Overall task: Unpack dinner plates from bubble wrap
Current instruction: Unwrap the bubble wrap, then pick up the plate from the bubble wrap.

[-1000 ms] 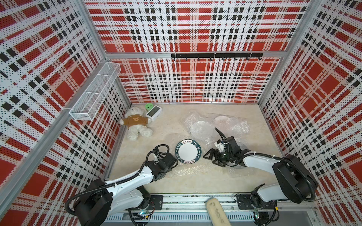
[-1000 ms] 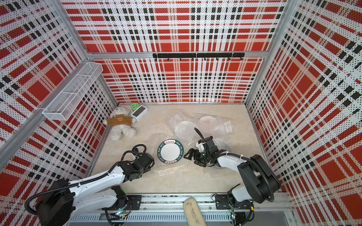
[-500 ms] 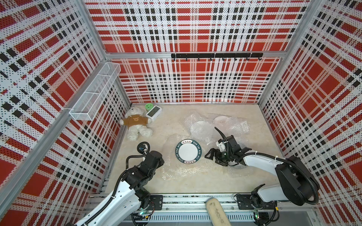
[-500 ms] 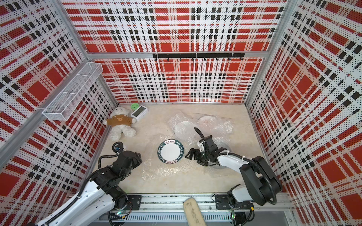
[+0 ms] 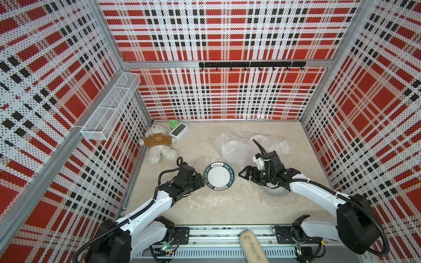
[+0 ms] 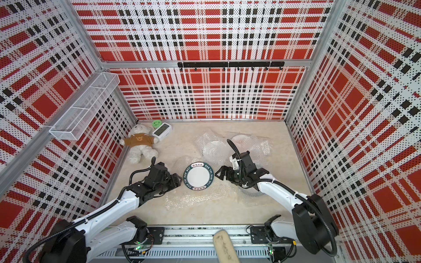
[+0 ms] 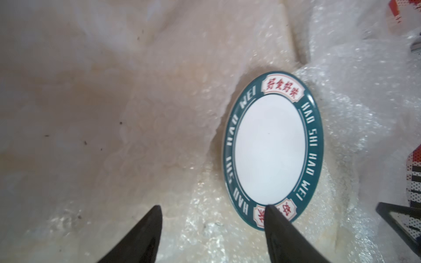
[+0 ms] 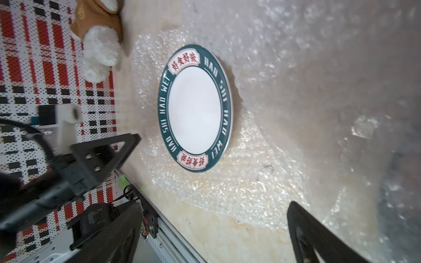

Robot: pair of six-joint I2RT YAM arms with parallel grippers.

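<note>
**A:** Plate position?

**B:** Teal-banded dinner plate [image 5: 218,177] [image 6: 198,176] lies flat and face up in both top views, fully uncovered. It sits on a spread bubble wrap sheet [image 5: 214,200] at mid-table [image 5: 250,216], between the two grippers. The rim lettering reads HAO SHI HAO WEI, with red characters in two white cartouches. The centre is plain white.

**A:** Left gripper?

**B:** Left gripper [image 7: 211,207] is at the plate's edge on the teddy bear [image 5: 159,145] side. Its jaws are parted, with only wrap in the gap. In the left wrist view one fingertip [image 7: 268,210] overlaps the rim at a cartouche. I cannot tell whether it touches.

**A:** Right gripper?

**B:** Right gripper [image 5: 245,175] [image 8: 215,203] is just beside the opposite edge, clear of the rim. Its jaws are spread wide and hold nothing. It is low over the wrap.

**A:** Remaining wrap?

**B:** Bubble wrap heap [image 5: 232,149] [image 6: 214,148] is behind the plate, toward the back wall. Pale round shapes show through it, but the markings are not legible.
</note>
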